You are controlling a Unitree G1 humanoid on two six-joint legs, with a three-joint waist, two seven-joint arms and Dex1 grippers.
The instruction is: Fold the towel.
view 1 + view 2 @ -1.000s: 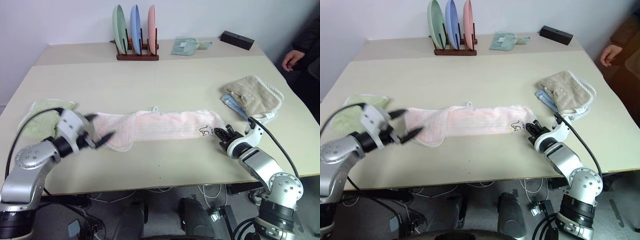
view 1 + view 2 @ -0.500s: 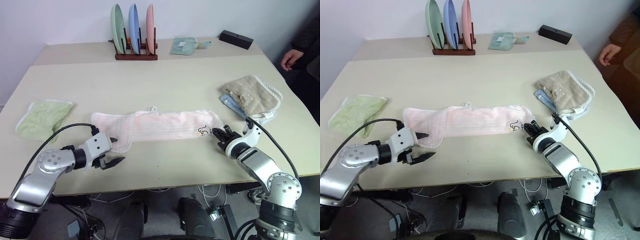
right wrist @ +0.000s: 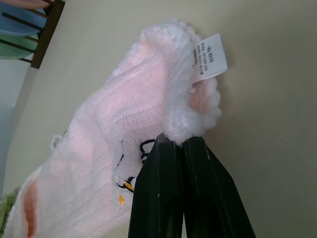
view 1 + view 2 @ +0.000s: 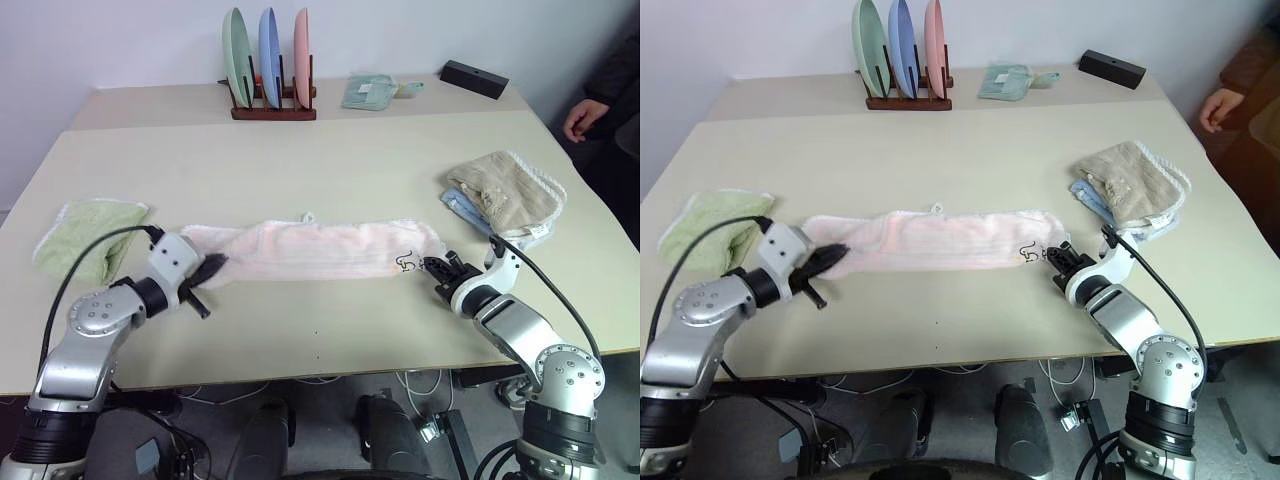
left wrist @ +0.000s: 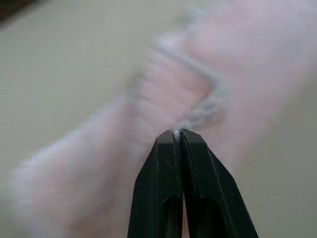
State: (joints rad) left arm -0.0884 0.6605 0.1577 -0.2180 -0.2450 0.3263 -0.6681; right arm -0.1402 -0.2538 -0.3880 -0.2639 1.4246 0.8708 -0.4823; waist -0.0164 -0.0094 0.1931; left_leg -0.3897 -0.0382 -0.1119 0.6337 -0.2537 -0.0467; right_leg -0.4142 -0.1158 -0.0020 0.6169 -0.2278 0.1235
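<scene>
Both my jaws are clamped on the long pale pink terry towel (image 4: 320, 250), left gripper (image 4: 207, 270) and right gripper (image 4: 437, 269) at opposite ends near the desk's (image 4: 330, 170) front edge; I should pull the left end out to the left and hold the right end still.

Both arms are silver-grey metal with rounded joint housings and white wrist blocks; a black cable loops along each forearm. The left gripper (image 4: 207, 273) and right gripper (image 4: 437, 267) have slim, tapered black fingers
</scene>
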